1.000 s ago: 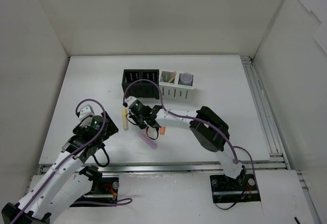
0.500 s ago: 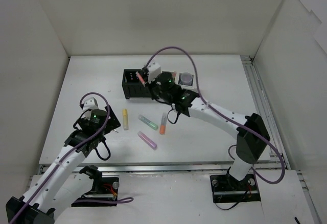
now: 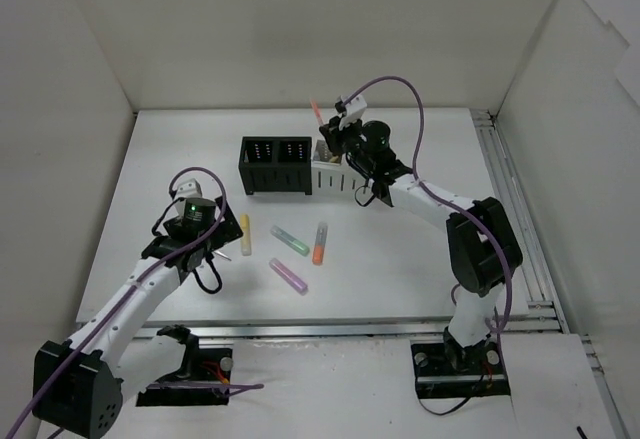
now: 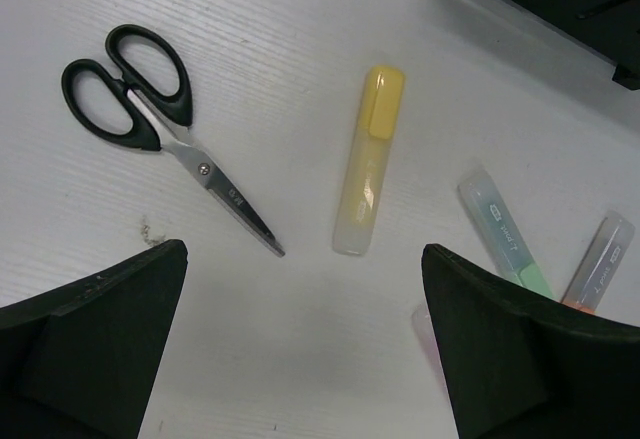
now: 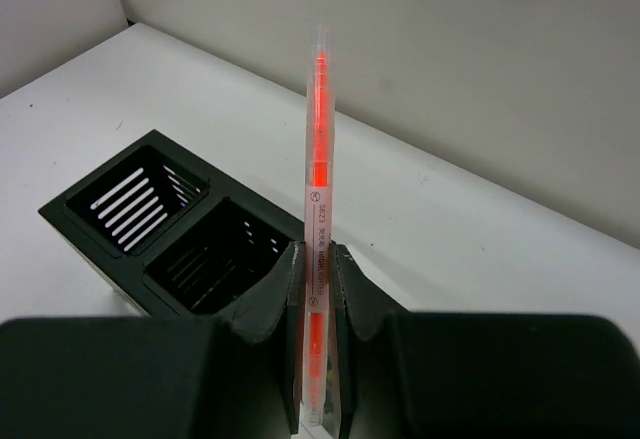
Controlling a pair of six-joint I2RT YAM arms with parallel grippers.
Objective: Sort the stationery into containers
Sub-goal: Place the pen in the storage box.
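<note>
My right gripper [image 3: 330, 131] is shut on a thin red-orange highlighter pen [image 5: 318, 189] and holds it upright over the white organiser [image 3: 345, 180], beside the black organiser [image 3: 275, 165]. The pen's tip shows in the top view [image 3: 316, 109]. The black organiser's two compartments [image 5: 165, 224] look empty. My left gripper [image 3: 215, 249] is open above the table, just short of a yellow marker [image 4: 368, 159]. A green marker [image 3: 290, 240], an orange marker [image 3: 319, 243] and a pink-purple marker [image 3: 288, 275] lie on the table. The white organiser's contents are hidden by my right gripper.
Black-handled scissors [image 4: 155, 109] lie left of the yellow marker. White walls enclose the table on three sides. A rail [image 3: 505, 209] runs along the right edge.
My right gripper has carried the red pen from the table's middle, past the black organiser, to above the white organiser. My left arm has moved forward and right toward the yellow marker.
</note>
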